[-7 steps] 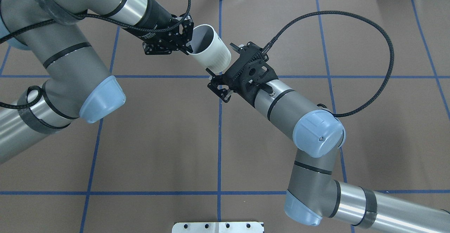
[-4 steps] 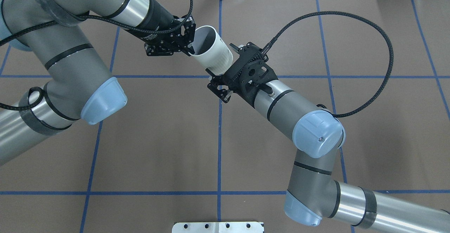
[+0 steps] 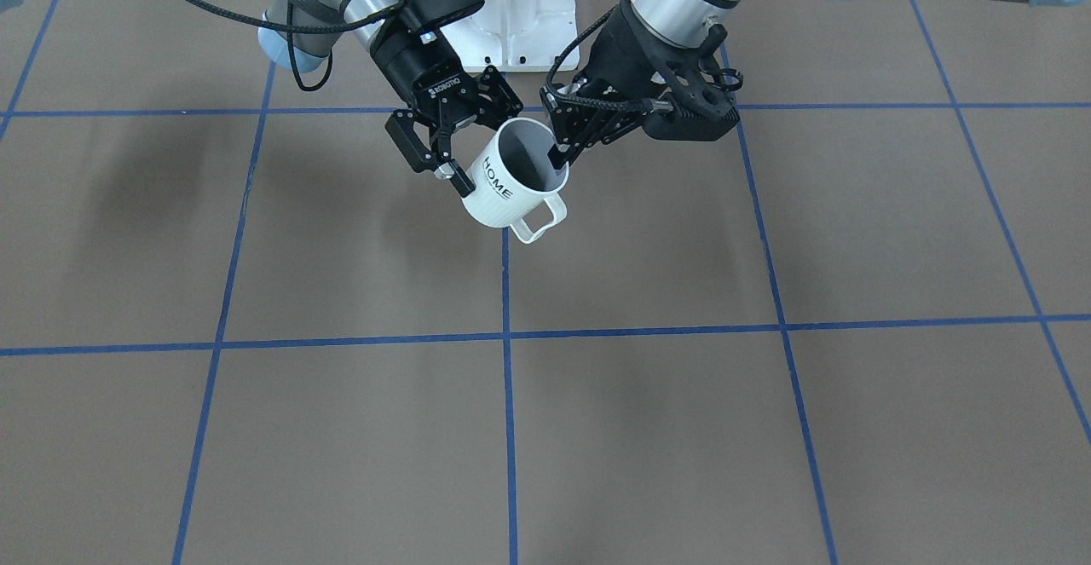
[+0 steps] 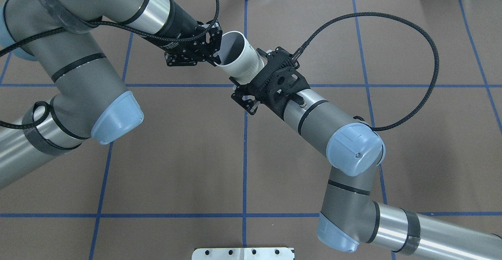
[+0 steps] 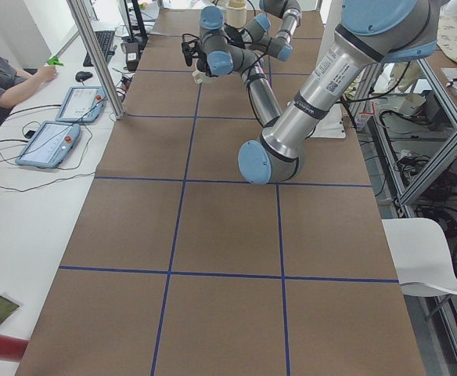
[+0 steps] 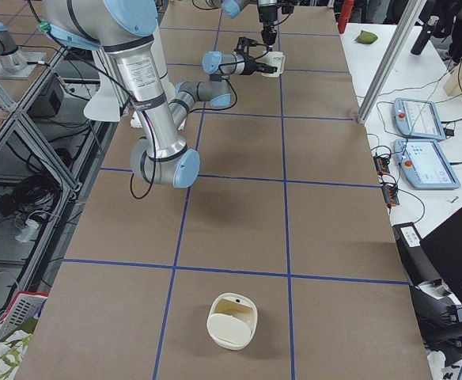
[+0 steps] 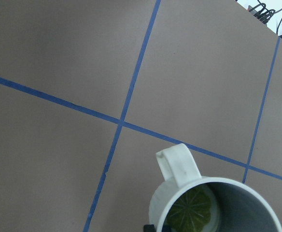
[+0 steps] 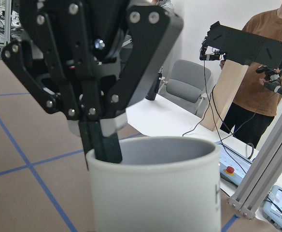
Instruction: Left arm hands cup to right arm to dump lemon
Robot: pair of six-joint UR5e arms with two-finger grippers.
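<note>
The white ribbed "HOME" cup (image 3: 505, 200) hangs tilted above the table between both arms. My left gripper (image 3: 558, 158) is shut on its rim, one finger inside the mouth; it shows in the overhead view (image 4: 216, 59) and in the right wrist view (image 8: 101, 137). My right gripper (image 3: 486, 146), lettered ROBOTIQ, is open, its jaws standing on either side of the cup's body (image 4: 245, 62). The lemon (image 7: 191, 212), a dull yellow-green slice, lies in the cup's bottom below the handle (image 7: 179, 166). The cup fills the lower middle of the right wrist view (image 8: 155, 193).
A white base plate (image 3: 511, 2) sits at the robot's edge of the table (image 4: 243, 253). A cream container (image 6: 231, 321) stands on the brown mat far off toward the robot's right end. Operators (image 5: 9, 74) are beside the table, with tablets.
My left arm has carried the cup to the right, further in between the right gripper's open fingers. The right arm has stayed still.
</note>
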